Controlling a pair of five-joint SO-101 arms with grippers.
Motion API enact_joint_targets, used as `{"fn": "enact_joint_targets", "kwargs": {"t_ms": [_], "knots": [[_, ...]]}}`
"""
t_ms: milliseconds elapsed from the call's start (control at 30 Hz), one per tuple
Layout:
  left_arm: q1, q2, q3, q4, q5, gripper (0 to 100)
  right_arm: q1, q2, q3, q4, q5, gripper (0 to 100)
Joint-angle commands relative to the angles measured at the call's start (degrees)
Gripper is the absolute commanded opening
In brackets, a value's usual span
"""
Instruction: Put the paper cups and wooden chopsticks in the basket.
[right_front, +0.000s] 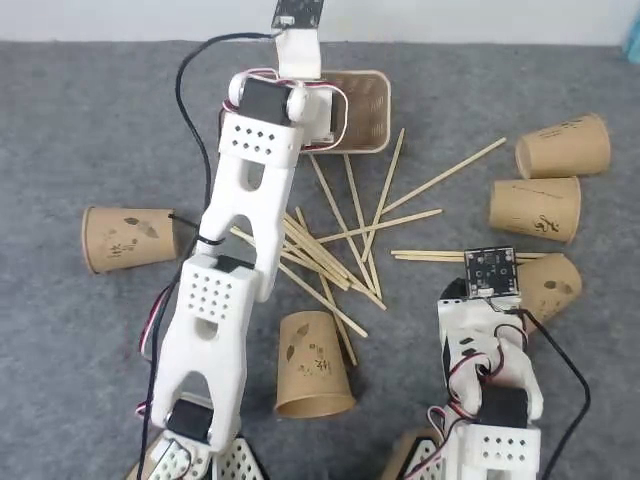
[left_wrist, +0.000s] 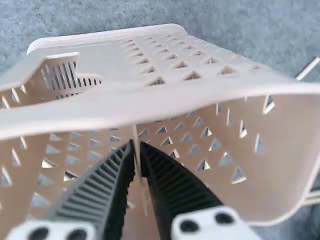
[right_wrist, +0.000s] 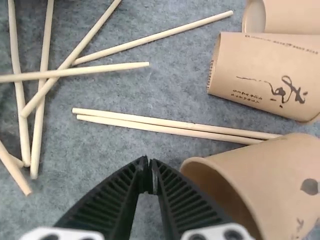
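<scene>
Basket (right_front: 385, 110) of pale plastic, its walls pierced with small triangles, stands at the far edge of the grey tabletop (right_front: 80, 120), about midway along. The left arm (right_front: 245, 230) stretches across to it, seemingly so that the left gripper (left_wrist: 136, 147) can hang inside the basket, where a release would land. Its jaws are clenched; whether a thin stick lies between them cannot be told.

Five brown paper cups (right_front: 313, 365) with dark leaf prints lie tipped outside the basket: one toward the left edge, one near the middle, three by the right edge. Thin, pale wooden chopsticks (right_front: 340, 240) lie criss-crossed over the middle.

The right gripper (right_wrist: 150, 175) hovers low near the right edge with its jaws pressed together on nothing. It is just beside one cup (right_wrist: 260, 180) and a pair of chopsticks (right_wrist: 170, 125), probably placed for either.
</scene>
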Motion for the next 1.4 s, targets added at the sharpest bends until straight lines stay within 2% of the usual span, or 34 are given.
{"fn": "enact_joint_targets", "kwargs": {"t_ms": [0,200,533,667,800,900,1000,1167,1367], "knots": [[-0.6,-10.4,2.3,-1.4,-0.8,1,-0.1,1.0,1.3,-1.3,2.5,0.9],[-1.9,-11.3,4.7,-5.5,-0.9,1,-0.8,1.0,1.3,-1.2,2.6,0.9],[-2.6,-10.0,5.0,-7.5,-1.9,1,-0.9,1.0,1.3,-1.2,2.7,0.9],[-4.0,-6.7,5.0,-13.6,0.8,1,-0.9,1.0,1.3,-1.2,2.7,0.9],[-5.8,-5.5,4.4,-17.1,3.8,10,-0.9,1.0,1.3,-1.2,2.7,0.9],[-6.2,-5.8,2.6,-17.0,7.9,18,-0.9,1.0,1.3,-1.2,2.7,0.9],[-6.2,-5.8,1.2,-16.5,9.8,22,-0.9,1.0,1.3,-1.2,2.7,0.9],[-6.0,-5.9,-4.0,-13.8,9.8,23,-1.0,1.0,1.3,-1.3,2.7,0.9],[-6.4,-5.9,-20.3,-4.1,9.8,23,-1.0,1.0,1.3,-1.3,2.7,0.9]]}}
